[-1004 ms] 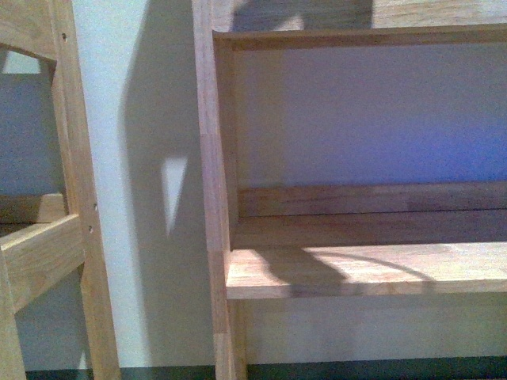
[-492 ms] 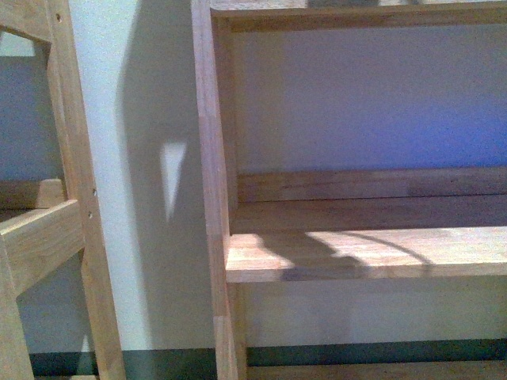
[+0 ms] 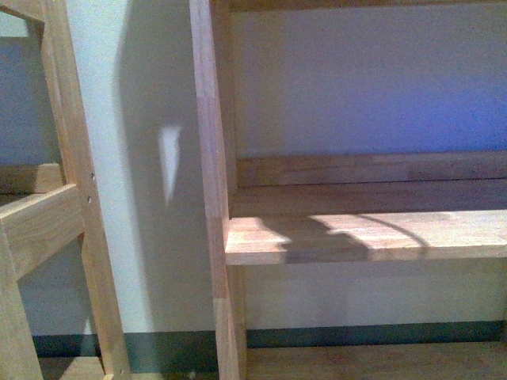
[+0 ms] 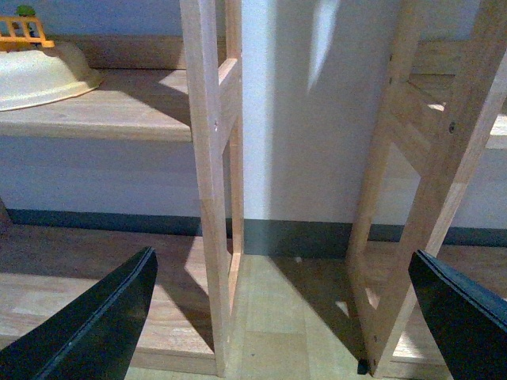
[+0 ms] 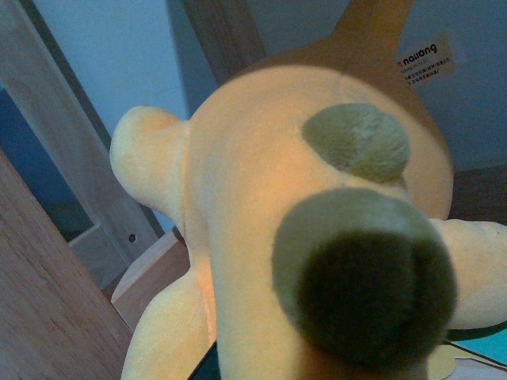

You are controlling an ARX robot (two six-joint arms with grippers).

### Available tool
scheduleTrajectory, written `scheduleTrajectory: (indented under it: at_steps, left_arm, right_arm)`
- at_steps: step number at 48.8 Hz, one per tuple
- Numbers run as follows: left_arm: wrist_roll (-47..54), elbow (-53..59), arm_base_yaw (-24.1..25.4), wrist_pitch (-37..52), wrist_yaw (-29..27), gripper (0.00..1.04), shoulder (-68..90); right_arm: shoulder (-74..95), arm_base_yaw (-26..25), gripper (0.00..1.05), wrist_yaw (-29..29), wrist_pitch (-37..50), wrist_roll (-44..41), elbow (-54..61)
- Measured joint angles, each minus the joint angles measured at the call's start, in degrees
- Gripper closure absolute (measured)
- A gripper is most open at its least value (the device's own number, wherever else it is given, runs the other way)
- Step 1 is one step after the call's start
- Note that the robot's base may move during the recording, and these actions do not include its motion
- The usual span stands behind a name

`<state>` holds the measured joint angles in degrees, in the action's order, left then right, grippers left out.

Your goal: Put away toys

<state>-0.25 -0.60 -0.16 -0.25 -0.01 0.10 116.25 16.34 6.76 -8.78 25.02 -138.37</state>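
And there it was: in the right wrist view the plush toy (image 5: 261,229) filled nearly everything, pressed right up against our right arm's camera, so we judged the right arm was the one carrying it. We could not see the right jaws at all, so whether they were clamped on it we could not tell. The toy's long axis ran away from the lens toward the wooden frame behind, dark rounded patches nearest us, a stubby limb (image 5: 146,142) off to one side. A small tag (image 5: 428,57) at its far end read "nailong", with finer print beneath too small to make out. Out front, the wooden shelf (image 3: 364,237) sat bare and sunlit, straight ahead and to our right, neither arm nor toy in that view. Over in the left wrist view, our left gripper (image 4: 285,317) had its jaws spread wide with nothing between them, looking at the floor between two shelf uprights, a cream bowl (image 4: 40,75) on a shelf beyond. We judged the right arm nearer the drop.
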Motion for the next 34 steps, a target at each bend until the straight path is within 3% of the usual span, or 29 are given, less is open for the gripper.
scheduleTrajectory:
  at_steps: [20,34]
  left_arm:
    - [0.0,0.0,0.0,0.0,0.0,0.06,0.0]
    - [0.0,0.0,0.0,0.0,0.0,0.06,0.0]
  right_arm:
    - [3.58,1.64,0.97,1.95,-0.98,1.9,-5.25]
    - [2.32,2.54,0.56,1.03,-0.11,1.29,-3.19]
